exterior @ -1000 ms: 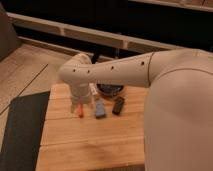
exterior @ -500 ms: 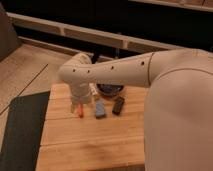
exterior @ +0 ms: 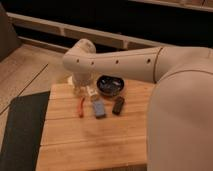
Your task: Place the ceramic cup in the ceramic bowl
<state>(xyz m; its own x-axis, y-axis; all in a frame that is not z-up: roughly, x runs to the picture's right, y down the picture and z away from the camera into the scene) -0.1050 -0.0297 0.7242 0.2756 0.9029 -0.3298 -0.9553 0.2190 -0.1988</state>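
The ceramic bowl [exterior: 111,86], dark and glossy, sits at the far edge of the wooden table [exterior: 90,140], right of the arm's end. My gripper [exterior: 79,88] reaches down at the table's far left corner, mostly hidden under the big cream arm [exterior: 115,62]. A pale shape sits there beneath the arm; I cannot tell whether it is the ceramic cup or part of the gripper. The gripper is a short way left of the bowl.
A white tube [exterior: 90,92] lies between the gripper and the bowl. An orange item [exterior: 81,106], a blue packet [exterior: 99,108] and a small black oblong device [exterior: 118,105] lie in a row before them. A dark mat [exterior: 22,125] is left of the table.
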